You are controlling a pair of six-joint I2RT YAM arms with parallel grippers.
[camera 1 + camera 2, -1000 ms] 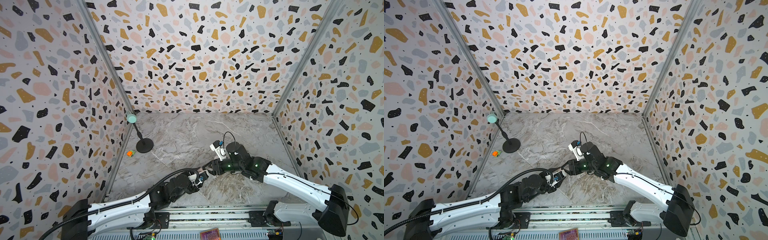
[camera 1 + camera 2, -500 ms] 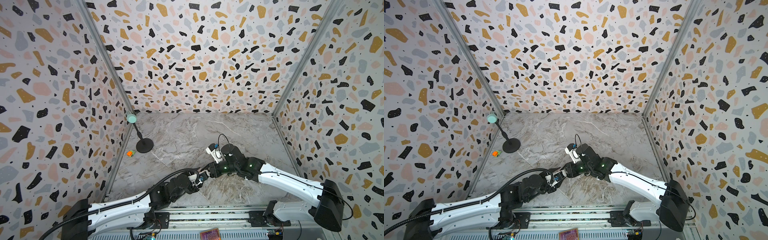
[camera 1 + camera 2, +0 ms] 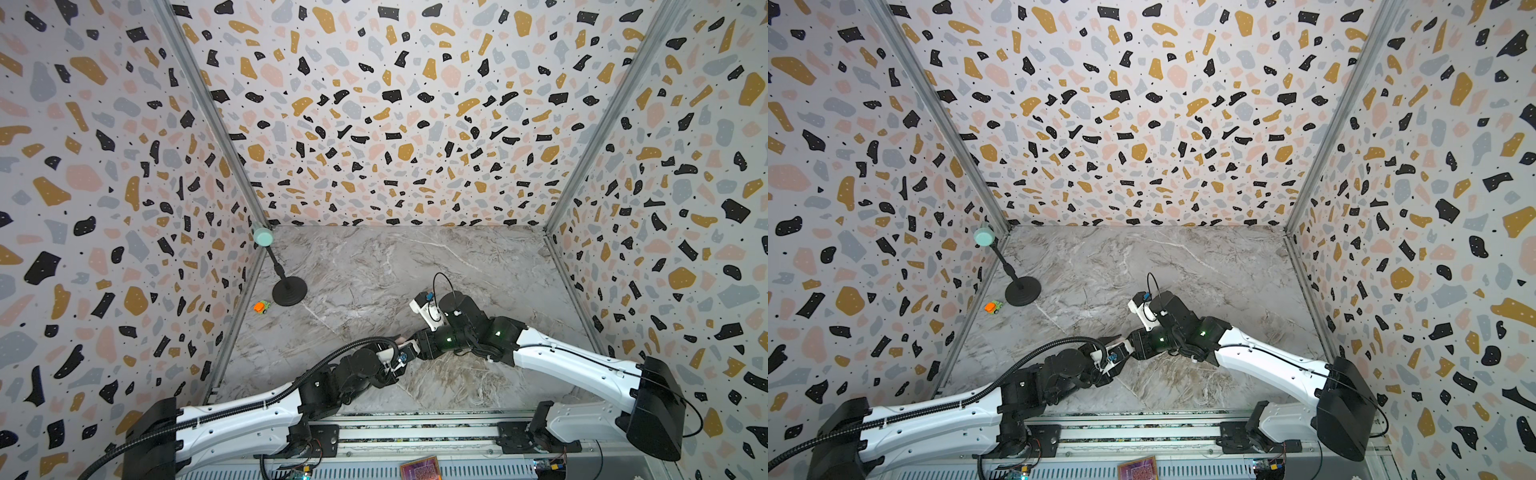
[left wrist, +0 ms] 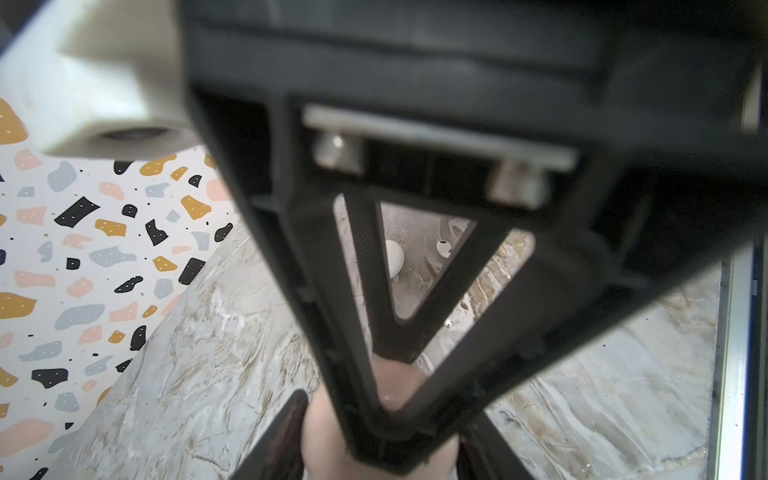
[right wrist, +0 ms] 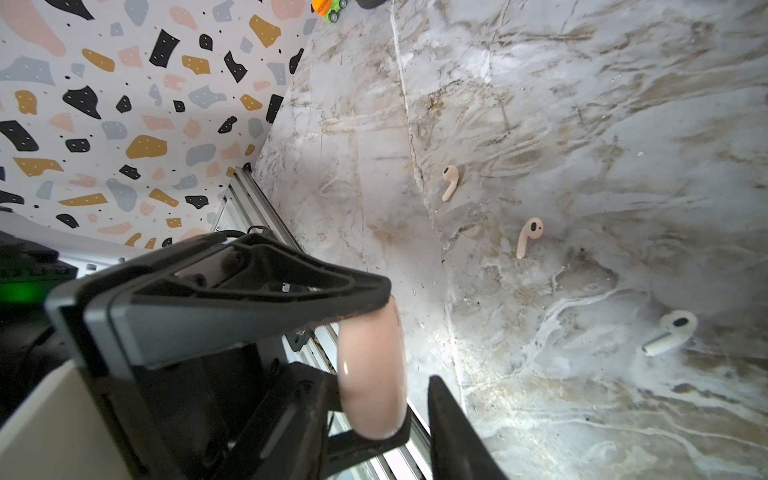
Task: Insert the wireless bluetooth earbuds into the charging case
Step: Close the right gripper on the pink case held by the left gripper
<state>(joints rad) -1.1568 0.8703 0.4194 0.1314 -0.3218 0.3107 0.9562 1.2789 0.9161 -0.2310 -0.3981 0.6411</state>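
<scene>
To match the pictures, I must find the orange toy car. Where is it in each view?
Both top views: orange toy car by the left wall.
Left wrist: not in it.
Right wrist: at the frame edge, near the wall.
Shared landmark: black stand base beside it.

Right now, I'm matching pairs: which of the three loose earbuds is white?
The white earbud lying apart from the two pink earbuds, which lie closer together.
</scene>
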